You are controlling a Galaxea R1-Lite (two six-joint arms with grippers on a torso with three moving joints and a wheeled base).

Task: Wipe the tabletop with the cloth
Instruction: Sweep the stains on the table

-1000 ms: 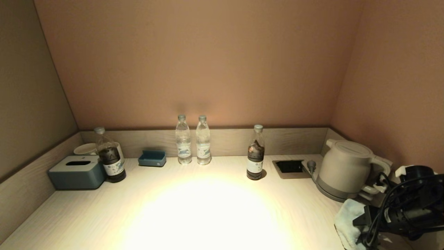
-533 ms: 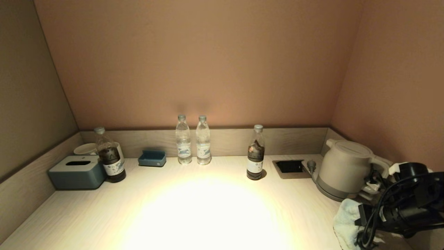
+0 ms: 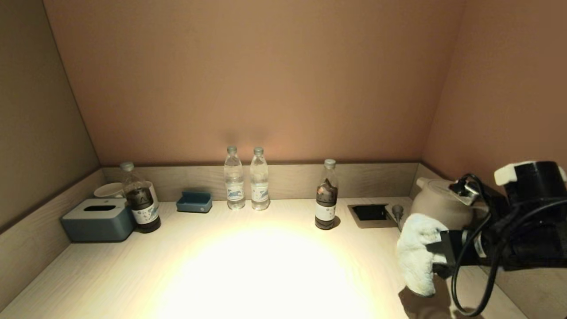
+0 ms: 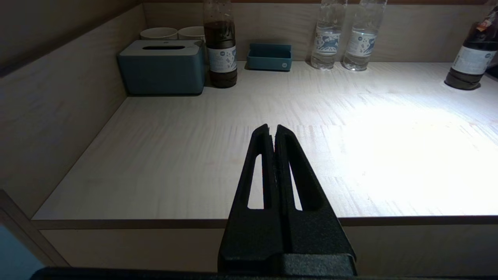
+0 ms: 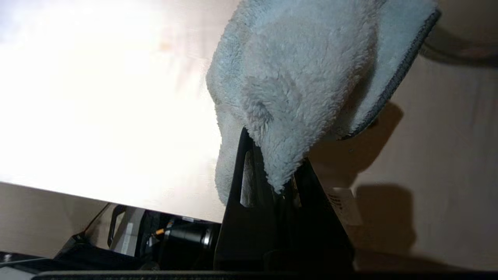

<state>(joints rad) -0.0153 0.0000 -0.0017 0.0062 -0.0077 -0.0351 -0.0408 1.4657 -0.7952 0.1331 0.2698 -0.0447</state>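
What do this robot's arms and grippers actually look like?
The right arm is matte black with a white cap on top and loose black cables looping round it. Both the left gripper and the right gripper are black plastic, each with two flat, tapering fingers cut through by long slots. A small white label shows on the right gripper's body.

**Bench layout**

On the bench (image 3: 110, 270), a tissue box (image 3: 98, 219) sits far left, a bottle (image 3: 141, 199) beside it. Two bottles (image 3: 246, 178) stand far centre; the kettle (image 3: 438, 201) far right, the cloth (image 3: 418, 252) hanging nearer.

No legible text on anything.
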